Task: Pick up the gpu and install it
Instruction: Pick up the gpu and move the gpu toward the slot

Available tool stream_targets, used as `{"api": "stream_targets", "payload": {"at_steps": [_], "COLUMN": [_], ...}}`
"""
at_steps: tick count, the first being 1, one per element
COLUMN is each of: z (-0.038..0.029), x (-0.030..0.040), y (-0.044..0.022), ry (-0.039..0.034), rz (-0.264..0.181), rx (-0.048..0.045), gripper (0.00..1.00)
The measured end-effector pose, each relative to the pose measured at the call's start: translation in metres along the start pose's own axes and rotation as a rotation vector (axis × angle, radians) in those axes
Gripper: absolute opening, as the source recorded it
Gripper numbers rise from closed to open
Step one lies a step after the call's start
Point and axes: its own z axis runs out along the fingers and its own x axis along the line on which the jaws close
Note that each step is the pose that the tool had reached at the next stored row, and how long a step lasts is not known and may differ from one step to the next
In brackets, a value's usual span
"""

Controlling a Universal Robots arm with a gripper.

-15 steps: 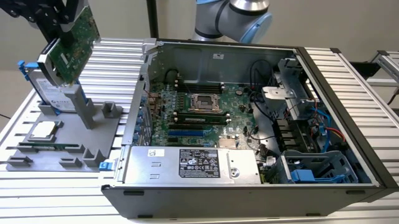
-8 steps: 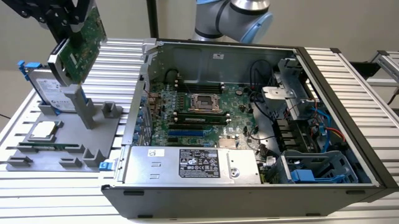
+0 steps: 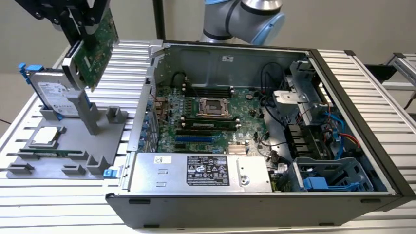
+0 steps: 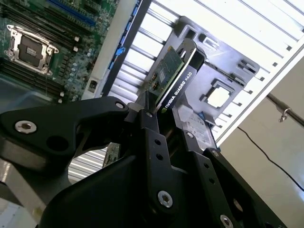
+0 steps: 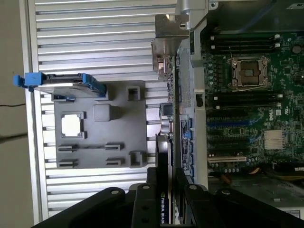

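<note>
The gpu (image 3: 93,51), a green card with a black cooler, hangs tilted in the air above the grey holder tray (image 3: 97,146), at the exterior view's left and beside the open computer case (image 3: 351,97). My gripper (image 3: 78,24) is shut on the card's upper edge. In the second wrist view the black fingers (image 4: 151,135) clamp the gpu (image 4: 172,76) from both sides. In the first wrist view the gpu (image 5: 166,114) is edge-on, its silver bracket (image 5: 167,26) at the far end, with the gripper (image 5: 166,190) around its near end. It hangs over the gap between tray and case wall.
The motherboard (image 3: 208,112) lies in the case, with blue expansion slots (image 3: 195,139) near the power supply (image 3: 195,173). A hard drive in a blue frame (image 3: 52,92) stands on the tray, with a processor chip (image 3: 46,135) and a memory stick (image 3: 52,152). The arm's base (image 3: 244,19) stands behind the case.
</note>
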Motion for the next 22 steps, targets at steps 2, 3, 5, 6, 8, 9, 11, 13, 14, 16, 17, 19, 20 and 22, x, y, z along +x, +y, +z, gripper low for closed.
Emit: {"api": "stream_targets", "payload": {"at_steps": [2, 3, 5, 6, 8, 9, 11, 13, 14, 16, 17, 19, 20, 22], "z": [0.0001, 0.0001, 0.0002, 0.0002, 0.0003, 0.0003, 0.0004, 0.0004, 0.0005, 0.0005, 0.0006, 0.0007, 0.0007, 0.0008], "x": [-0.0034, -0.0052, -0.0087, -0.0103, -0.0138, -0.0156, -0.0189, -0.0221, -0.0235, -0.0266, -0.0283, -0.0318, -0.0335, -0.0367], "y": [0.0003, 0.0004, 0.0006, 0.0007, 0.0010, 0.0011, 0.0013, 0.0016, 0.0017, 0.0019, 0.0020, 0.0022, 0.0024, 0.0026], "ry": [0.0000, 0.0000, 0.0000, 0.0000, 0.0000, 0.0001, 0.0000, 0.0001, 0.0001, 0.0001, 0.0001, 0.0001, 0.0001, 0.0002], "rz": [0.000, 0.000, 0.000, 0.000, 0.000, 0.000, 0.000, 0.000, 0.000, 0.000, 0.000, 0.000, 0.000, 0.000], "rx": [0.0000, 0.0001, 0.0000, 0.0000, 0.0000, 0.0000, 0.0000, 0.0001, 0.0001, 0.0001, 0.0000, 0.0001, 0.0000, 0.0001], "gripper": [0.00, 0.00, 0.00, 0.00, 0.00, 0.00, 0.00, 0.00, 0.00, 0.00, 0.00, 0.00, 0.00, 0.00]}}
